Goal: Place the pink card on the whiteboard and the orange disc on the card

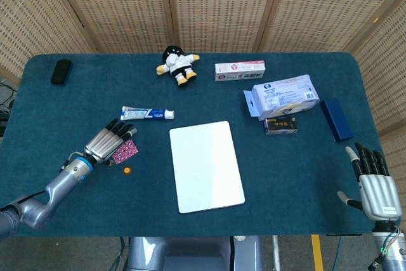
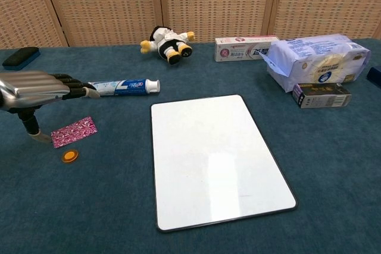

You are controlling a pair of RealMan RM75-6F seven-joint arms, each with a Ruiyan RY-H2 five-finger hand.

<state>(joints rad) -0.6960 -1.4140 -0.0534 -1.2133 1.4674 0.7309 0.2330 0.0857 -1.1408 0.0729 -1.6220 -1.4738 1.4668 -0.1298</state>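
Observation:
The pink patterned card lies flat on the blue cloth, left of the whiteboard. Just below the card sits the small orange disc. My left hand hovers open, palm down, over the card's left end, its fingers stretched toward the toothpaste tube and its thumb hanging beside the card. Nothing is in its grasp. Open and empty, my right hand stays at the table's front right corner, seen only in the head view.
A toothpaste tube lies behind the card. Along the back are a plush doll, a toothpaste box and a black eraser. On the right sit a tissue pack, a small dark box and a blue case.

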